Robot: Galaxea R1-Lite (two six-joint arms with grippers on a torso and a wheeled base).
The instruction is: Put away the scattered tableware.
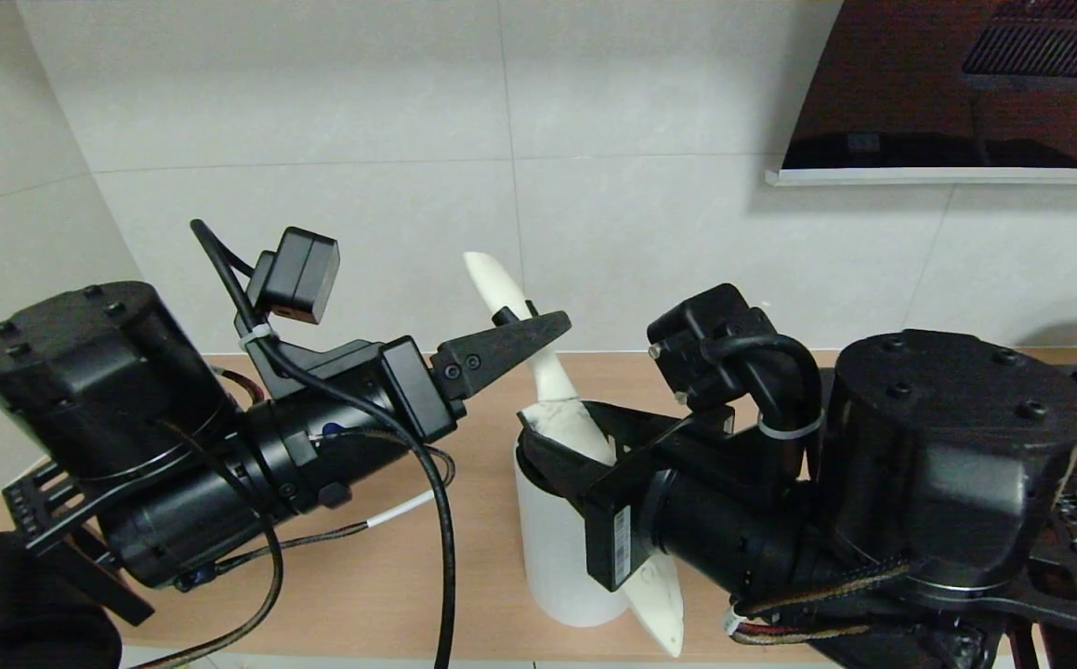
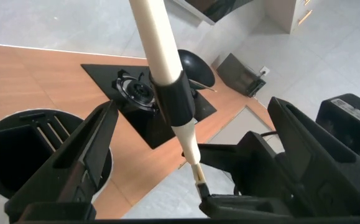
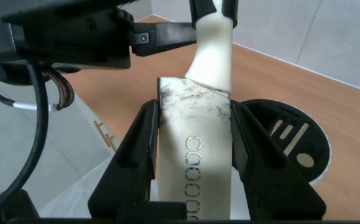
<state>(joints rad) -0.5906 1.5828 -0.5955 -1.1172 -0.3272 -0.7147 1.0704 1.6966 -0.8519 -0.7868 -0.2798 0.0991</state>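
Note:
A white knife stands tilted above the white utensil holder (image 1: 561, 567) on the wooden counter. My right gripper (image 3: 192, 112) is shut on its wide blade (image 3: 195, 149), and the blade's tip hangs beside the holder (image 1: 659, 609). The handle (image 2: 164, 56), white with a black band, rises toward the wall. My left gripper (image 2: 186, 109) is open, one finger on each side of the handle, apart from it. In the head view one left finger (image 1: 510, 348) crosses in front of the handle. The holder's dark inside (image 2: 12, 162) has some slim slots.
A black cooktop (image 2: 136, 90) with a burner and a dark pan (image 2: 195, 65) lies further along the counter (image 1: 464, 557). A dark range hood (image 1: 965, 84) hangs on the tiled wall at the right. The counter's front edge runs close below the holder.

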